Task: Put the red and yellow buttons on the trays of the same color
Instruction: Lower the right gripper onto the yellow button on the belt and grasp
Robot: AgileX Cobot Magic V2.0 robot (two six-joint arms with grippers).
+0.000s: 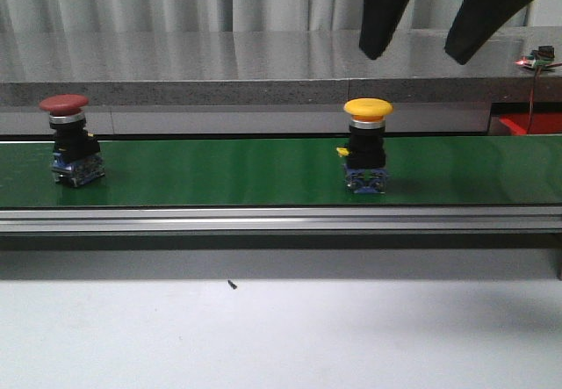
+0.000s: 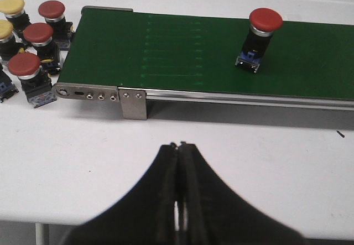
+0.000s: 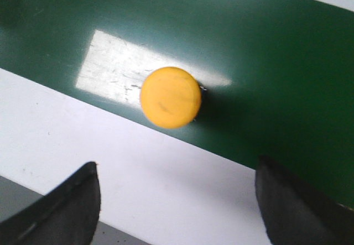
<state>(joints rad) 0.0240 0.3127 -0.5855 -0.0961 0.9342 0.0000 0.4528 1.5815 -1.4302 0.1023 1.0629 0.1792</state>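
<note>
On my front camera the green belt (image 1: 263, 171) runs across the middle of the frame, with two mushroom-head buttons standing upright on it. The red button (image 1: 70, 139) sits at the left edge of the frame: a dull red domed cap, a silver collar under it, then a black body on a blue base. The yellow button (image 1: 366, 146) stands right of centre, with a bright yellow cap, the same silver collar, black body and blue base, and a small yellow tab sticking out at its left side. The two are well apart.

At the far right, behind the belt, I can make out a sliver of bright red plastic, the red tray (image 1: 527, 126); most of it is cut off or hidden.

My right gripper (image 1: 448, 29) hangs at the top right of the front frame, above and in front of the yellow button, its two dark fingers spread wide. The right wrist camera agrees: the yellow cap sits in the middle of the picture and the right gripper's fingers (image 3: 61, 212) are in the lower corners, far apart and touching nothing.

On the left wrist camera my left gripper (image 2: 180, 201) sits at bottom centre, fingers pressed together with nothing between them, over the white table (image 2: 249, 156). The red button stands on the belt at upper right. At upper left, off the belt's end, a cluster of spare buttons (image 2: 30, 46), red and yellow, stands on the table.
</note>
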